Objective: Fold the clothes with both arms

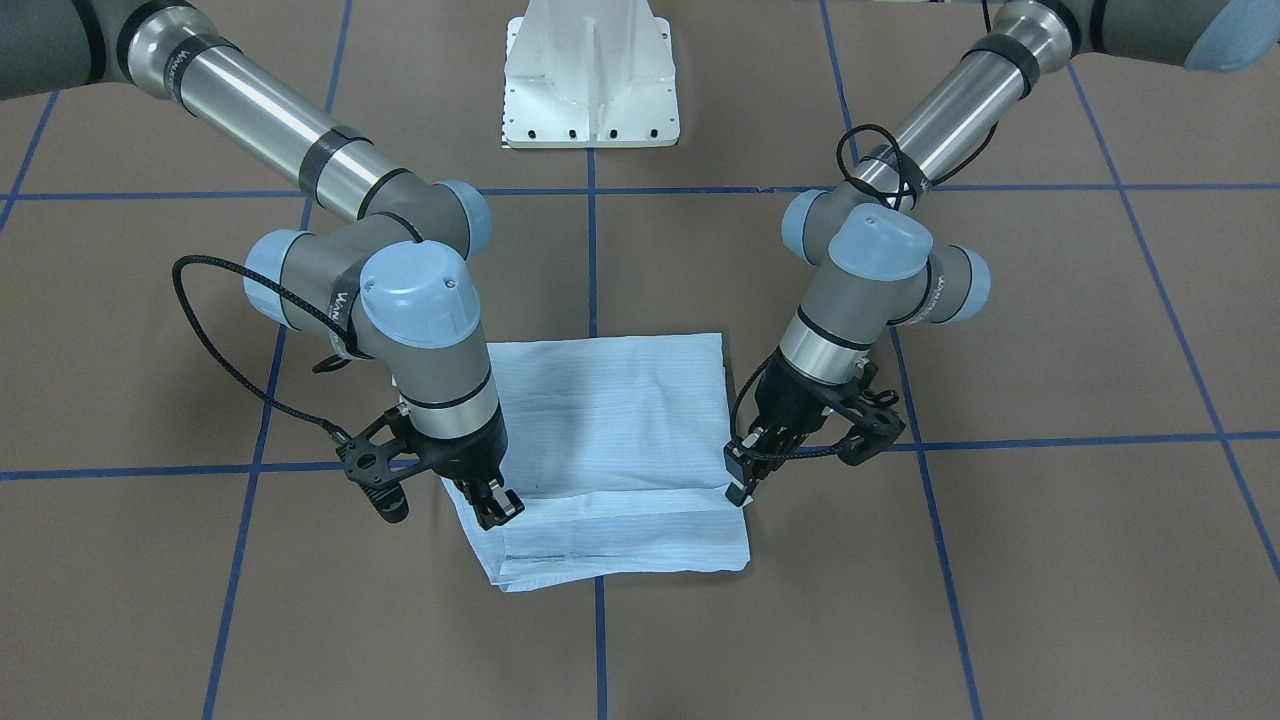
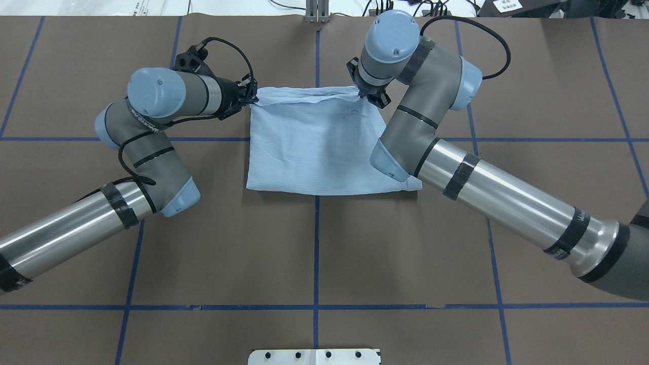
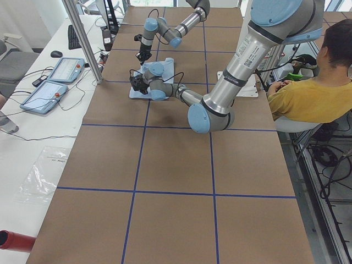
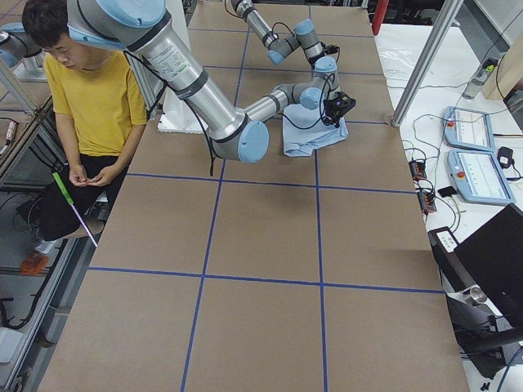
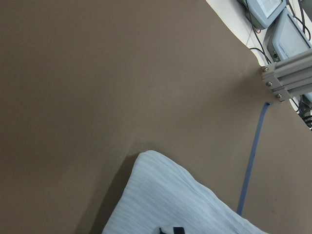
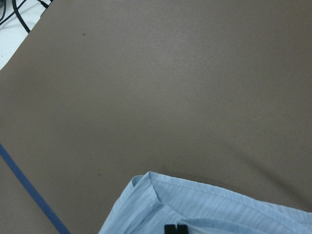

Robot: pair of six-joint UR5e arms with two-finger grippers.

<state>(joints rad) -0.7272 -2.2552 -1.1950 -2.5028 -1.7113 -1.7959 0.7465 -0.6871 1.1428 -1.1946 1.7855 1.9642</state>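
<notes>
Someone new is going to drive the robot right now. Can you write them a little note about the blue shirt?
Left gripper: shut on one far corner of the shirt.
Right gripper: shut on the other far corner.
The shirt lies on the table between the arms, already folded into a rectangle, far edge drawn taut.
Left to do: probably lower that edge onto the layer beneath, then release.

right arm hides part of the shirt's right edge in overhead. both wrist views crop at the bottom: only a black sliver of left gripper and right gripper shows. side views: grippers too small to judge. white base cut off by the frame edge.
</notes>
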